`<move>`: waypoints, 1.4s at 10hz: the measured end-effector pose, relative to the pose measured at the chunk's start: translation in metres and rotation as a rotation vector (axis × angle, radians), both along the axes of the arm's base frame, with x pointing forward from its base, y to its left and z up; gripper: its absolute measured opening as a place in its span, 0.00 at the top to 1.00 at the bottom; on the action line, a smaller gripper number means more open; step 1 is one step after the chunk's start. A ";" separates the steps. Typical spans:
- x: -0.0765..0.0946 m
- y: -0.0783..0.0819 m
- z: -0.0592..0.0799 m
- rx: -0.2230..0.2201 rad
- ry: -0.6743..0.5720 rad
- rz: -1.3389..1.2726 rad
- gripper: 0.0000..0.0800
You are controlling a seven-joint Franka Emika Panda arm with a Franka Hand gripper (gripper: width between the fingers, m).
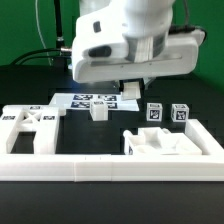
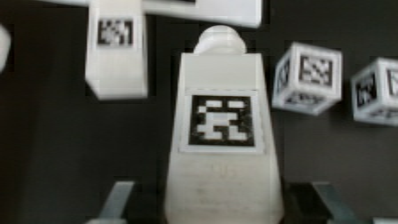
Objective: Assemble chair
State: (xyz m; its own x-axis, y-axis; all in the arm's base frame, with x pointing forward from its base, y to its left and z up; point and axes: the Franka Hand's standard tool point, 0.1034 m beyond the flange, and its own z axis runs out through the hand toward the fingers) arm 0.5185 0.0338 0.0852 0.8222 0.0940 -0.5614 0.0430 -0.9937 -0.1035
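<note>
**Desk:** Where's the leg right now?

**Me:** The square leg (image 2: 219, 130) is in my tool (image 2: 217, 205). Its tag faces the wrist camera and its rounded peg end points away from me. The fingers (image 2: 121, 200) are pressed against both sides of it, so that's a pinch on the leg. It's clear of the table (image 2: 45, 160).

**Desk:** What's around it?

**Me:** Past the tip, two tagged pieces (image 2: 306, 75) stand close together. A block (image 1: 98, 110) sits just beside the marker board (image 1: 80, 99). The X-braced panel (image 1: 30, 125) is well apart, at the exterior view's left.

**Desk:** Which step is this?

**Me:** I'd say I'm carrying a leg to its mount. The next move calls for lining the peg up with a socket and keeping the leg square. I can't see a socket yet.
</note>
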 end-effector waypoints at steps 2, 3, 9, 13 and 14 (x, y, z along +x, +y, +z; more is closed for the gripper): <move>0.019 0.003 0.021 -0.003 -0.113 -0.004 0.64; 0.024 0.002 0.019 -0.006 -0.202 -0.008 0.64; 0.066 0.020 0.040 -0.011 -0.660 0.072 0.64; 0.082 0.022 0.042 -0.010 -0.972 0.077 0.64; 0.086 0.027 0.044 -0.006 -1.020 0.083 0.64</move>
